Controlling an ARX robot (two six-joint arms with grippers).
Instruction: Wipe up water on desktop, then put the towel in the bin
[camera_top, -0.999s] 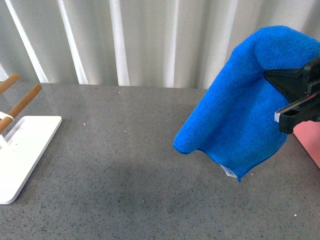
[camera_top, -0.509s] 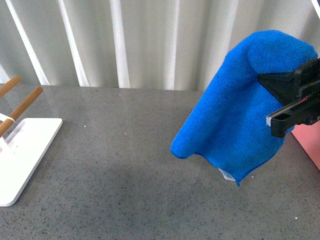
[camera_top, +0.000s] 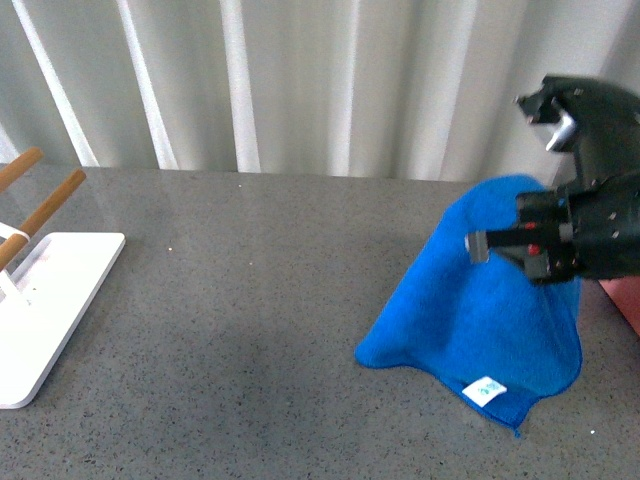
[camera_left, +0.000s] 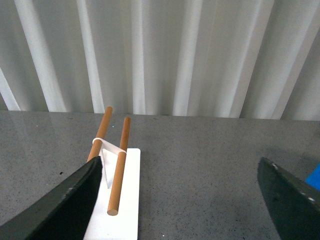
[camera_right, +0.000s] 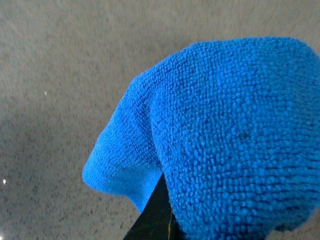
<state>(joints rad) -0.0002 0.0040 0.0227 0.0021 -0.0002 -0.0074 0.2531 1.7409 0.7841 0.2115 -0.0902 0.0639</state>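
The bright blue towel (camera_top: 470, 320) hangs from my right gripper (camera_top: 505, 245), which is shut on its upper part. Its lower edge, with the white-and-teal label (camera_top: 485, 390), lies on the dark grey speckled desktop (camera_top: 250, 300) at the right. In the right wrist view the towel (camera_right: 235, 140) fills most of the picture and covers all but one dark finger (camera_right: 155, 215). Only a pink sliver of the bin (camera_top: 627, 300) shows at the right edge, behind the gripper. My left gripper (camera_left: 180, 200) is open and empty above the desktop. No water shows on the surface.
A flat white stand (camera_top: 45, 300) with two wooden rods (camera_top: 45, 205) sits at the left edge of the desktop; it also shows in the left wrist view (camera_left: 122, 200). A white pleated curtain (camera_top: 300, 80) closes off the back.
My right gripper has come down and turned, carrying the towel with it. The towel hung clear of the desktop before; now its lower edge and label lie on the surface.
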